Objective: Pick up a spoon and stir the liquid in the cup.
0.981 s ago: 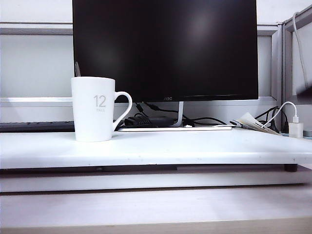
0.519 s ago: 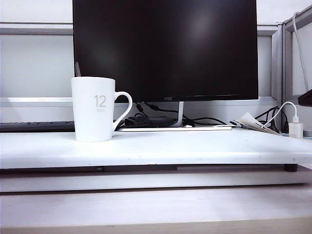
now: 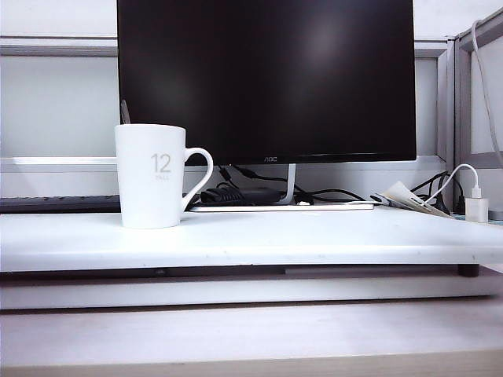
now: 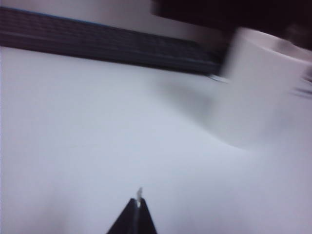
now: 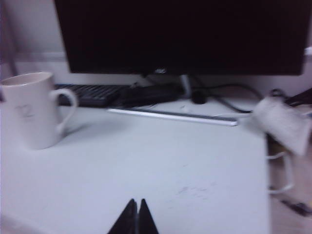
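The cup (image 3: 151,176), a white mug printed "12", stands at the left of the exterior view on the white bench (image 3: 314,239), its handle toward the middle. The spoon (image 3: 124,111) already sits inside it, only the slim handle end poking above the rim at the back left.

Neither arm shows in the exterior view. The left gripper (image 4: 139,202) hovers over bare bench with the cup blurred at the upper right of its wrist view, fingers pressed together and holding nothing. The right gripper (image 5: 137,202) hangs over the bench too, well apart from the cup at the far left of its view, fingers likewise shut and empty.

The likely risk: the spoon's handle is thin and leans close to the rim, so fingers that come in unopened or off line could knock the tall mug, tip it and spill.

Behind the cup stand a dark monitor (image 3: 267,78), a keyboard (image 3: 59,203) and tangled cables (image 3: 244,192); a white charger (image 3: 476,208) sits at the right edge. These crowd any approach from the rear.
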